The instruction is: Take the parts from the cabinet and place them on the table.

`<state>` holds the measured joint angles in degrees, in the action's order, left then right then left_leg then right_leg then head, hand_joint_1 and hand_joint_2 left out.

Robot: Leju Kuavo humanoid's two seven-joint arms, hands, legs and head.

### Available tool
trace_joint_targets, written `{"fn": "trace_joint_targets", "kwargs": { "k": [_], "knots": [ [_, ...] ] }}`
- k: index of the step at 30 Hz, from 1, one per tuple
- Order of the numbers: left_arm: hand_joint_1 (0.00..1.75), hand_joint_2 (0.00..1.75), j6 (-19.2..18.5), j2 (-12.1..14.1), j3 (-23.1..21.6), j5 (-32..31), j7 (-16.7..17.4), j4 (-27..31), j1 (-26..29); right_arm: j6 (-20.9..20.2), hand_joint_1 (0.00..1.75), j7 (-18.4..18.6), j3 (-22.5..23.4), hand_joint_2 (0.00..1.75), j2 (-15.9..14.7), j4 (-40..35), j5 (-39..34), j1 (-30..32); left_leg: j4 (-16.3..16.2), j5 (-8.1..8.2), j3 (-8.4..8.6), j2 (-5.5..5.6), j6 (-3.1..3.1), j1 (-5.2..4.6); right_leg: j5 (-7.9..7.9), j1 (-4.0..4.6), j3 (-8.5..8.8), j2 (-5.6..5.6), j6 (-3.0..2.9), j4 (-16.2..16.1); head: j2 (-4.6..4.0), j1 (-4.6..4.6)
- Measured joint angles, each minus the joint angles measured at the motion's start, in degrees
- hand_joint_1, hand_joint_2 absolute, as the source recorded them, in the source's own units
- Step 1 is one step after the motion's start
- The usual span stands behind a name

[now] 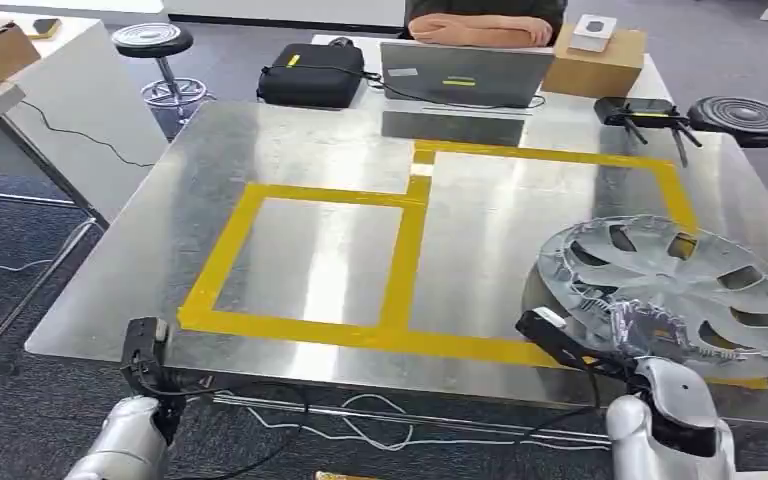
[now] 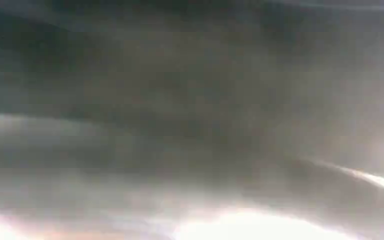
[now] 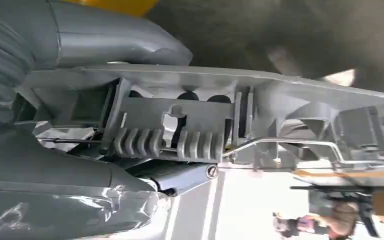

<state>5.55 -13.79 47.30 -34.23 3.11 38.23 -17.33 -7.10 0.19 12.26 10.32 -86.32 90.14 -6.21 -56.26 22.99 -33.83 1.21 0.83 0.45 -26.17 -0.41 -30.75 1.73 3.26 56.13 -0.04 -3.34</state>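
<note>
while the right hand grips the near rim of the round silver plastic wheel cover with curved spokes, you have that part lying dished-side up on the reflective metal table, over the right corner of the yellow tape outline. the right wrist view confirms the hold: the thick grey thumb lies on one face of the rim and the darker fingers show through the moulded clips on the other, so the rim sits pinched between them.

the left hand hangs at the table's near edge, well apart from the cover. its wrist picture is blurred, and you cannot tell whether its fingers are spread or curled.

handling judgement: the cover looks light, thin and somewhat flexible, with a glossy face likely to slip under smooth fingertips. the spokes and the wire retaining ring behind the rim look the weaker points; avoid loading them. the rim beside the clips, where the fingers already sit, appears the stiffest place to hold. because the grip is at one edge, expect the far side, away from the fingertips, to sag or swing if lifted.
</note>
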Motion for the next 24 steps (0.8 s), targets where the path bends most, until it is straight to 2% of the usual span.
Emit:
{"fn": "trace_joint_targets", "kwargs": {
  "k": [7, 13, 14, 15, 16, 17, 21, 24],
  "knots": [
    [0.0, 1.75, -0.1, 0.1, 2.6, -0.4, -0.5, -1.0, -0.8, 0.7, 1.75, -1.2, 0.3, 1.75, 0.0, 2.6, 0.0, -1.3, 0.1, -0.15, 0.05, 0.0, 0.17, 0.0, 0.11, 0.0, -0.06, 0.03, -0.06, 0.1, 0.0, 0.0],
    [0.0, 1.75, -0.1, 0.2, 2.8, -0.5, -0.6, -1.2, -0.9, 0.7, 1.75, -1.2, 0.6, 1.75, 0.0, 3.2, 0.0, -1.5, 0.3, -0.22, 0.1, 0.0, 0.27, 0.0, 0.13, 0.0, -0.05, 0.03, -0.13, 0.1, 0.0, 0.0],
    [0.0, 1.75, -0.1, 0.2, 2.9, -0.5, -0.6, -1.2, -0.9, 0.7, 1.69, -1.2, 0.6, 1.75, 0.0, 3.3, 0.0, -1.5, 0.3, -0.23, 0.1, 0.0, 0.28, 0.01, 0.13, 0.01, -0.06, 0.03, -0.14, 0.1, 0.0, 0.0],
    [0.0, 0.0, -0.1, 0.2, 2.9, -0.5, -0.6, -1.3, -0.9, 0.7, 1.68, -1.2, 0.6, 1.75, 0.0, 3.4, 0.0, -1.6, 0.3, -0.24, 0.1, 0.0, 0.3, 0.01, 0.14, 0.01, -0.05, 0.03, -0.14, 0.1, 0.0, 0.0],
    [0.0, 0.0, -0.1, 0.2, 3.0, -0.5, -0.7, -1.3, -1.0, 0.8, 1.43, -1.6, 0.7, 1.75, 0.0, 3.5, 0.0, -1.6, 0.3, -0.24, 0.1, 0.0, 0.3, 0.02, 0.13, 0.01, -0.05, 0.03, -0.15, 0.1, 0.0, 0.0],
    [0.0, 0.0, -0.1, 0.2, 3.1, -0.5, -1.0, -1.4, -0.9, 1.3, 1.75, -2.4, 0.6, 1.75, 0.0, 3.6, 0.0, -1.7, 0.3, -0.24, 0.1, -0.01, 0.31, 0.03, 0.14, 0.03, -0.04, 0.05, -0.17, 0.1, 0.0, 0.0],
    [0.0, 0.0, -0.1, 2.1, 3.7, -1.5, -3.2, -4.2, -1.7, 4.4, 1.75, -5.6, -0.4, 1.75, -0.1, 4.8, 0.0, -2.4, 0.4, -0.36, 0.08, -0.02, 0.46, 0.04, 0.23, 0.05, 0.1, 0.1, -0.29, 0.1, 0.0, 0.0],
    [0.0, 0.0, -0.2, 2.9, 3.8, -2.8, -4.0, -5.8, -2.1, 6.0, 1.75, -6.4, -3.0, 1.75, -0.2, 6.3, 0.0, -3.1, 0.5, -0.38, 0.15, -0.04, 0.5, 0.04, 0.26, 0.06, 0.1, 0.15, -0.34, 0.1, 0.0, 0.0]
  ]
}}
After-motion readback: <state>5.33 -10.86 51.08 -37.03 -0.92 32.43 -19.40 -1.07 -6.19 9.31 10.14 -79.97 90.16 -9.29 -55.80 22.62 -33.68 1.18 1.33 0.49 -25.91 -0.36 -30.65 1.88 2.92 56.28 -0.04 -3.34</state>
